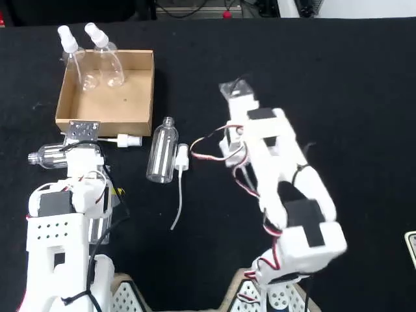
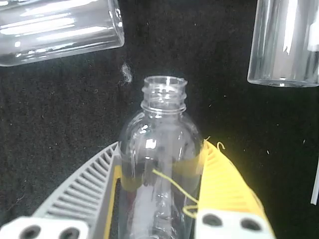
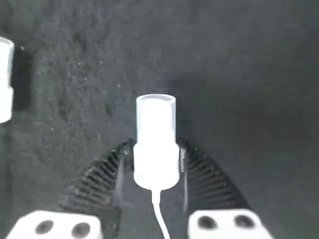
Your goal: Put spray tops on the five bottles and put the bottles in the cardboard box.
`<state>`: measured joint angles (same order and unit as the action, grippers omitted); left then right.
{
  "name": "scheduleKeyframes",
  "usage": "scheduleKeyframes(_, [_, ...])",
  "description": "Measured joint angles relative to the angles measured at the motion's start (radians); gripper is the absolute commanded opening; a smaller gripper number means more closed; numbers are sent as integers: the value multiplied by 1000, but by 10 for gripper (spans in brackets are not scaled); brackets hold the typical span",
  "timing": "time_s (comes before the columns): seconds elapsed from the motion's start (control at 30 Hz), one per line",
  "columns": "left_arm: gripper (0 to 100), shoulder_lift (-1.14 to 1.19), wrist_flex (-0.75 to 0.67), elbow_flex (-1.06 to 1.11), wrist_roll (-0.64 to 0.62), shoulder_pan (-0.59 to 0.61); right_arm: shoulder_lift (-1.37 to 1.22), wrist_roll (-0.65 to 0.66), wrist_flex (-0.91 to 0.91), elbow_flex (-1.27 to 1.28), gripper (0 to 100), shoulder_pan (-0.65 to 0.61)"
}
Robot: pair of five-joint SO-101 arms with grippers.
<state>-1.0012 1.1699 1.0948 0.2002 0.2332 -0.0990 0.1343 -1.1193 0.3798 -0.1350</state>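
Observation:
My left gripper (image 2: 160,149) is shut on a clear open-necked bottle (image 2: 162,124), held by its shoulder just above the black cloth. My right gripper (image 3: 155,149) is shut on a white spray top (image 3: 155,134), whose thin tube trails back between the fingers. The cardboard box (image 1: 146,84) at the back left holds two bottles with spray tops (image 1: 107,62). An open bottle (image 1: 162,153) lies in the middle beside a loose spray top with a long tube (image 1: 182,159). Another bottle (image 1: 42,157) lies by the left arm (image 1: 65,214). The right arm (image 1: 273,149) stands over the table's middle.
A further loose spray top (image 1: 127,140) lies just in front of the box. The black cloth to the right of the right arm is bare, apart from a small pale object at the right edge (image 1: 411,244).

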Motion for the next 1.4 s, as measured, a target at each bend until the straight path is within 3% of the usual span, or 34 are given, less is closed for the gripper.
scheduleKeyframes(0.33, [134, 0, -84, 0, 3, -75, 331, -55, -138, -77, 81, 14])
scheduleKeyframes(0.6, [134, 0, -192, 0, 2, -258, 592, -146, -160, -124, 79, 46])
scheduleKeyframes(0.87, [134, -34, -287, 0, -78, -454, 787, -273, -186, -189, 79, 97])
scheduleKeyframes(1.1, [134, -322, -293, 75, -157, -572, 858, -377, -153, -216, 78, 94])
scheduleKeyframes(1.4, [132, -741, -275, 275, -169, -571, 862, -391, -64, -264, 78, -137])
